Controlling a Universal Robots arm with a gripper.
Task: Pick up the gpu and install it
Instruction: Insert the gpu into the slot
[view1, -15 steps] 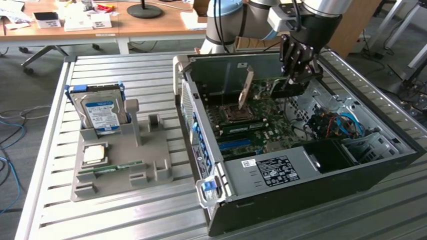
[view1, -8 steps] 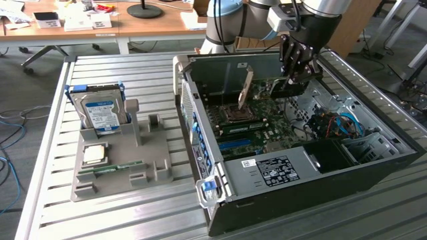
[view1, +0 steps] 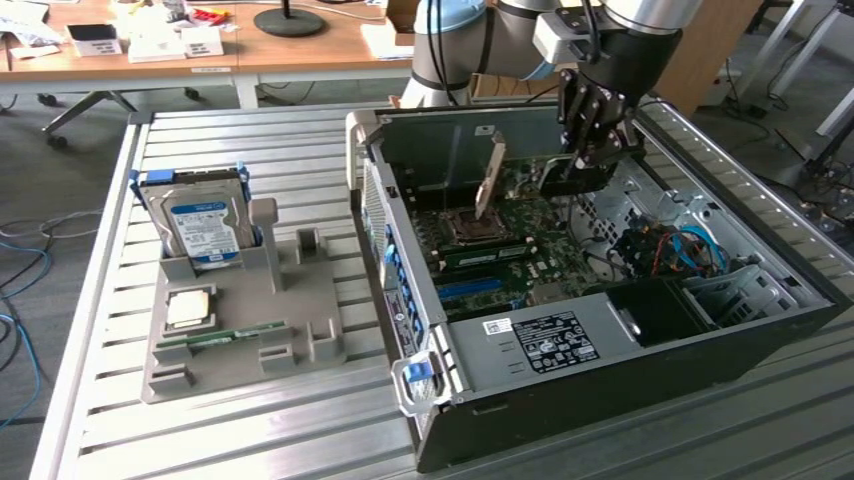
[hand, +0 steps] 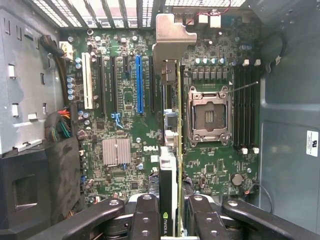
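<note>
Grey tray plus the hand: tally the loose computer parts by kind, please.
Hard drive: 1
Processor chip: 1
Memory stick: 1
Graphics card: 1
Total: 4

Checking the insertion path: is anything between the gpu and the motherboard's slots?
Nothing visible. The pincer grips the gpu edge-on above the motherboard. The slots beside it are bare, though the card hides what lies directly beneath.
</note>
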